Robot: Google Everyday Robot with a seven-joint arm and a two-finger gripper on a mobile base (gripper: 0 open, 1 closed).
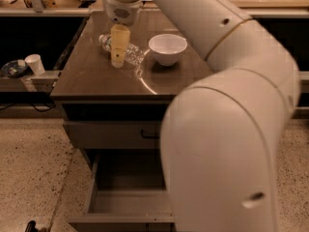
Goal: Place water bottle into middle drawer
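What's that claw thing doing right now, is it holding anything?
Gripper: over the water bottle lying on the cabinet top; open, shut or holding it cannot be told.

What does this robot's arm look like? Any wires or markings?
The arm is smooth, white and thick: rounded tube-like sections, a thin tan seam ring, a few small dark round dots. No cables or writing show. The white cylindrical wrist ends in the pale yellow tool, which is over the water bottle on the cabinet top.
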